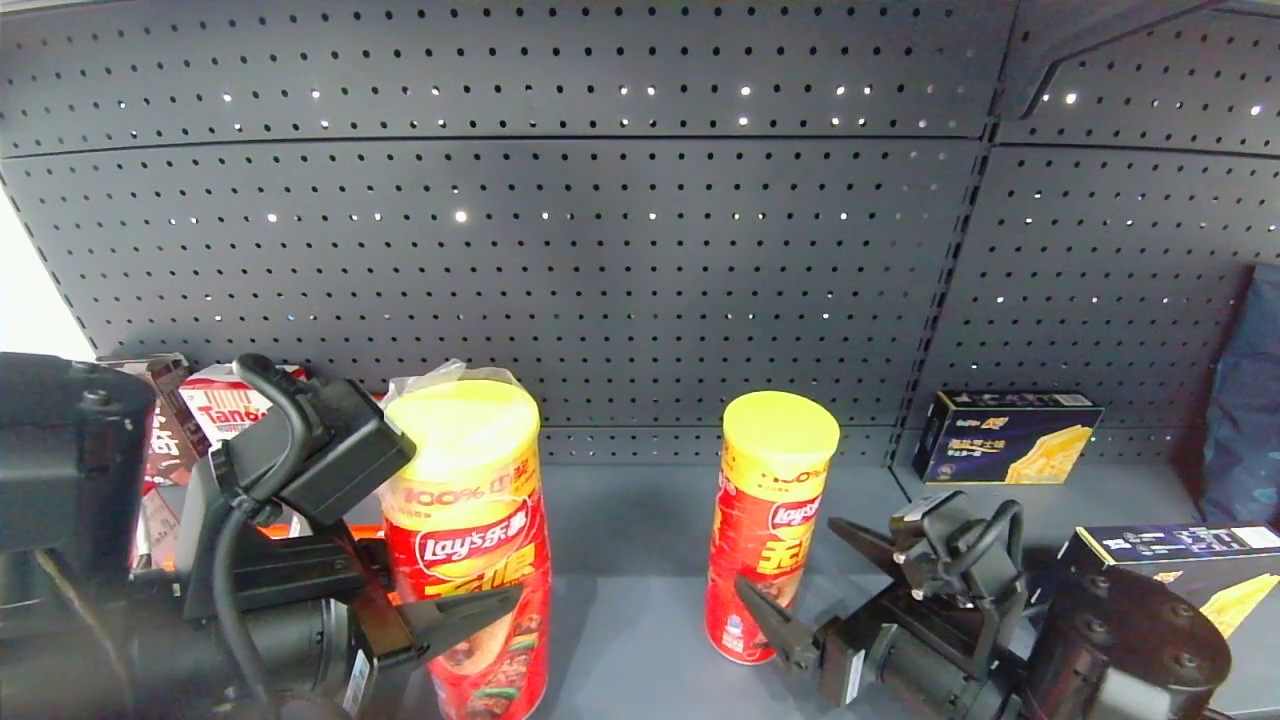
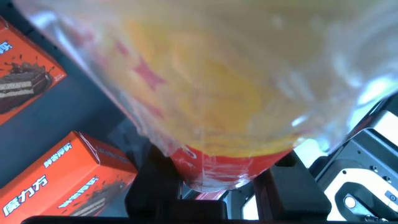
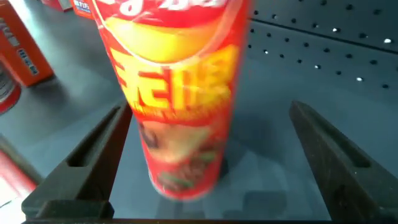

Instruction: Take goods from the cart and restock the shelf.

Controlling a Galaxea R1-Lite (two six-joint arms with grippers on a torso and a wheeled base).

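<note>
The left can (image 1: 470, 500) is a tall tube with a bright yellow lid, a yellow band under it and a glossy red body printed with chips. Loose clear plastic film puckers up around its lid. The left gripper (image 1: 455, 615) is clamped on its lower body, with 1 dark finger (image 1: 470, 605) lying across the front of the red wall. In the left wrist view, the left can (image 2: 217, 74) sits between the dark fingers (image 2: 152, 186), its film blurred across the top. Whether its base rests on the shelf (image 1: 620, 520) I cannot tell.

The right can (image 1: 775, 470) is of the same kind, with a yellow lid and red body but no film. It stands upright on the shelf, near the perforated back panel (image 1: 600, 250) and well apart from the left can. The right gripper (image 1: 785, 551) has its fingers spread wide at the can's lower half. In the right wrist view, the right can (image 3: 180, 93) stands between the 2 fingers (image 3: 93, 162), close to 1 and clear of the other.

2 orange boxes (image 2: 68, 180) lie beside the left can. A dark box with yellow print (image 1: 1005, 437) stands farther along the shelf past the right can.
</note>
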